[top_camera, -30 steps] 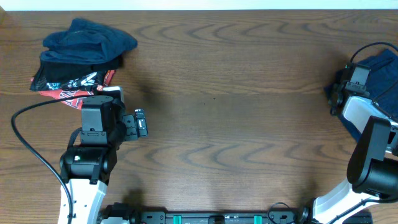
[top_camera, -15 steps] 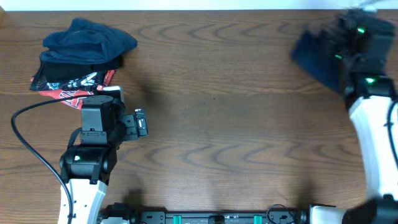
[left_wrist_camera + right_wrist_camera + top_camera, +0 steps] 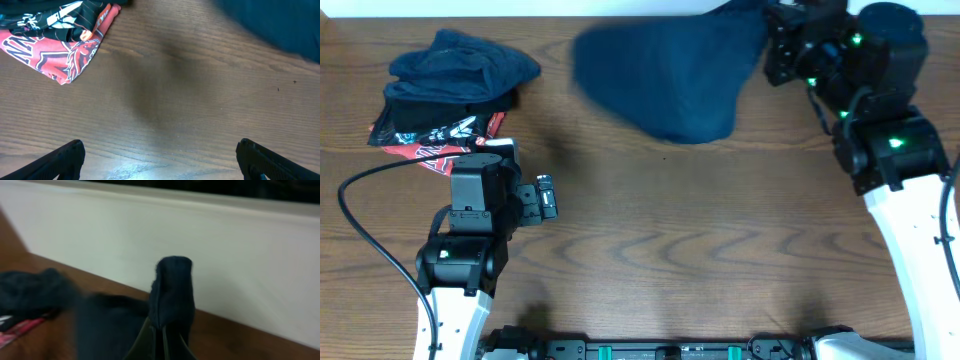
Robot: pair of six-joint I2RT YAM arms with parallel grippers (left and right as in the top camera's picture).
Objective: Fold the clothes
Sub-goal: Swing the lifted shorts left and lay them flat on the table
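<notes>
A plain dark navy garment hangs blurred in the air over the far middle of the table, held by my right gripper, which is shut on its edge. In the right wrist view the fabric is pinched between the fingers and trails down to the left. A corner of it shows at the top right of the left wrist view. My left gripper is open and empty, well above bare wood; in the overhead view it sits at the left.
A pile of clothes lies at the far left: a dark blue piece on top of a black, red and white printed one, whose corner shows in the left wrist view. A black cable runs by the left arm.
My right arm has lifted the navy garment from the far right edge and swung it up and left across the far side of the table. The left arm has not moved.
</notes>
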